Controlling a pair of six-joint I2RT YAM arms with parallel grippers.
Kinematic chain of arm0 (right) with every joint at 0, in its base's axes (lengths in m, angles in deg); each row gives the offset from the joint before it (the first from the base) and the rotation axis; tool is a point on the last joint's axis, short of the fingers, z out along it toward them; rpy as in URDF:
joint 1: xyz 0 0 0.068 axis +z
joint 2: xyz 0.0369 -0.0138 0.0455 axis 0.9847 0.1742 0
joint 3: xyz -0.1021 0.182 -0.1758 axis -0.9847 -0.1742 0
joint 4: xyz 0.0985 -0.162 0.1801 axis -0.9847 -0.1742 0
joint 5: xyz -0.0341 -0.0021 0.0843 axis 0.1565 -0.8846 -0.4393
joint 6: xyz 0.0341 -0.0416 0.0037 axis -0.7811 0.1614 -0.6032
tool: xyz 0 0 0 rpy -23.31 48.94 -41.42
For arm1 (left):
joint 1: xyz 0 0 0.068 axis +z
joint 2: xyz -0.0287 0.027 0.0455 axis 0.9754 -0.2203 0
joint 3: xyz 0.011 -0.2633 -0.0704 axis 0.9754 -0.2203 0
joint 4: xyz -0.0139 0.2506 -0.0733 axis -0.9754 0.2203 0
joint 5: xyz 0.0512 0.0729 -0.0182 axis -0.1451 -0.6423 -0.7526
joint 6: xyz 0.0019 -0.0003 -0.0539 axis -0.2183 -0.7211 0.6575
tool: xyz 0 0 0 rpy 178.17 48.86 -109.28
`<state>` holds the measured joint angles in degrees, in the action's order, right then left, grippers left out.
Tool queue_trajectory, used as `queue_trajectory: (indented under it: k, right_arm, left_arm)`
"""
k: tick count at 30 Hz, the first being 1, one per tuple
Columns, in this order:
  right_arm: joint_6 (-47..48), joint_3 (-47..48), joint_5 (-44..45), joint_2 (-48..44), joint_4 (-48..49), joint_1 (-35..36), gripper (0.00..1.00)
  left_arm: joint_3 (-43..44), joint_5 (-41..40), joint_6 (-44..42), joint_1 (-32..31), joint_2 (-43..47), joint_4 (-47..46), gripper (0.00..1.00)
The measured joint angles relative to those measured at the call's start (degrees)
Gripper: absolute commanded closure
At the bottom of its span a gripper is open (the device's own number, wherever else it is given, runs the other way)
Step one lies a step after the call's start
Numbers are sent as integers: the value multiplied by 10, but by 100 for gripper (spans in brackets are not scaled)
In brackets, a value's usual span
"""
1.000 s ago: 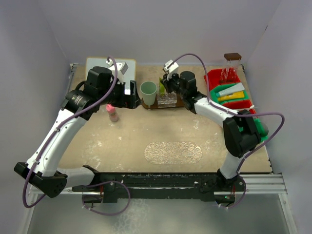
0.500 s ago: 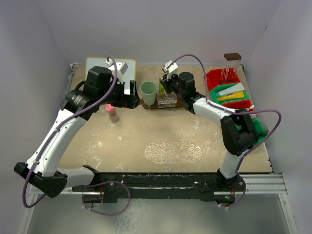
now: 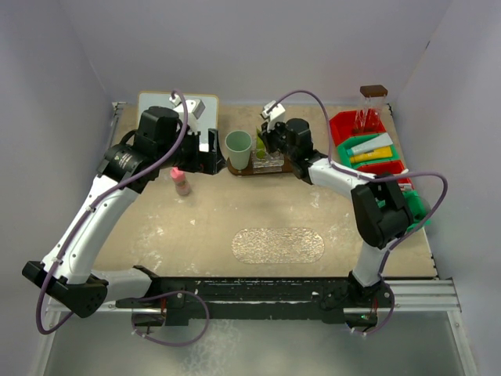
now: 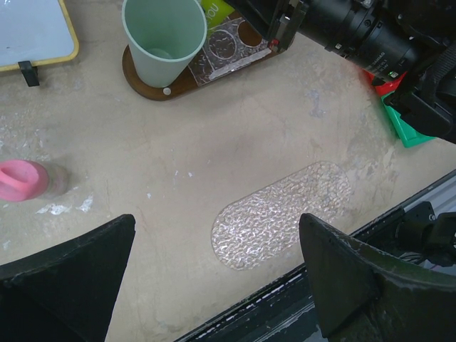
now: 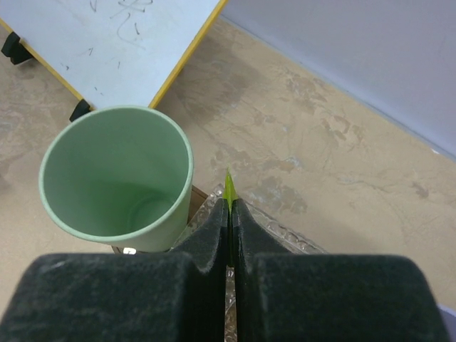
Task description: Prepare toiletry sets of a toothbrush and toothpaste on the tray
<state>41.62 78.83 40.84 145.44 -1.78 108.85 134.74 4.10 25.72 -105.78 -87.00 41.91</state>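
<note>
A brown oval tray (image 3: 241, 170) at the back of the table carries a pale green cup (image 3: 239, 149) (image 4: 164, 35) (image 5: 117, 178) and a clear rack with round holes (image 3: 268, 161) (image 4: 228, 50). My right gripper (image 3: 263, 142) (image 5: 230, 214) hangs over the rack, beside the cup. It is shut on a thin lime-green toothpaste tube (image 5: 229, 187), and much of the tube's body shows past the fingers. My left gripper (image 3: 218, 161) (image 4: 217, 228) stands open and empty just left of the cup. I cannot make out a toothbrush.
A pink-capped bottle (image 3: 182, 182) (image 4: 21, 179) stands below my left wrist. A whiteboard (image 3: 168, 106) (image 5: 114, 43) lies at the back left. Red and green bins (image 3: 368, 149) and a clear jar (image 3: 373, 106) sit at the right. A textured oval mat (image 3: 278, 244) (image 4: 285, 214) lies near the front.
My right gripper has come down slightly over the rack with the green tube still in it. The left arm has not moved.
</note>
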Motion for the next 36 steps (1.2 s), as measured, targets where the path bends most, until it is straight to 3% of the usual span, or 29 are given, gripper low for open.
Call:
queue_trajectory:
  k: [3, 13, 17, 22, 27, 36]
  right_arm:
    - [0, -4, 0, 6, 5, 0, 94]
    - [-10, -12, 14, -6, -3, 2, 41]
    - [-13, -12, 22, -74, -75, 3, 30]
    - [-13, -18, 37, -225, -162, -3, 30]
    - [-37, -56, 83, -332, -222, -54, 36]
    - [-204, -72, 200, -264, -346, -236, 38]
  left_arm:
    - [0, 0, 0, 0, 0, 0, 7]
    - [0, 0, 0, 0, 0, 0, 7]
    - [0, 0, 0, 0, 2, -1, 7]
    - [-9, 1, 1, 0, 11, -15, 7]
    - [-19, 3, 2, 0, 15, -28, 6]
    - [-21, 7, 1, 0, 11, -50, 7]
